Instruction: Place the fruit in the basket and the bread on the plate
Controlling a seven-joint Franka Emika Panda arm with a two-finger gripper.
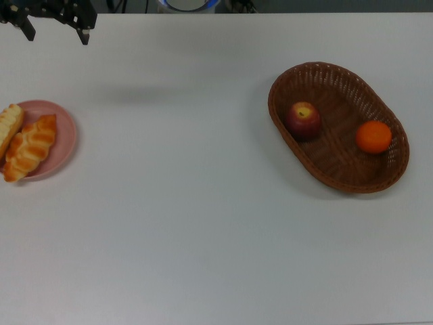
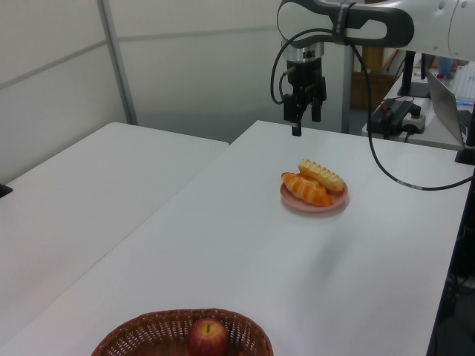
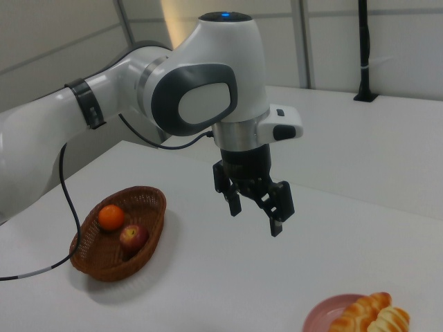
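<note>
Fruit: a dark red apple (image 1: 302, 120) and an orange mandarin (image 1: 373, 137) lie apart inside the basket, the apple toward the top view's left, the mandarin toward the top view's right.
Basket: oval brown wicker basket (image 1: 325, 80) resting on the counter (image 1: 203, 203), on the top view's right side.
Bread: a braided pastry (image 1: 30, 147) and a ridged pastry (image 1: 8, 128) lie side by side, touching, on the plate.
Plate: round pink plate (image 1: 66, 132) at the top view's left edge, well apart from the basket.
End effector: end effector (image 3: 255, 214) raised above the counter, fingers spread wide and holding nothing; it hangs beyond the plate, near the counter's far edge in the left view.
Arm: white Panda arm (image 3: 131, 83), with a black cable (image 2: 386, 167) looping beside it.
</note>
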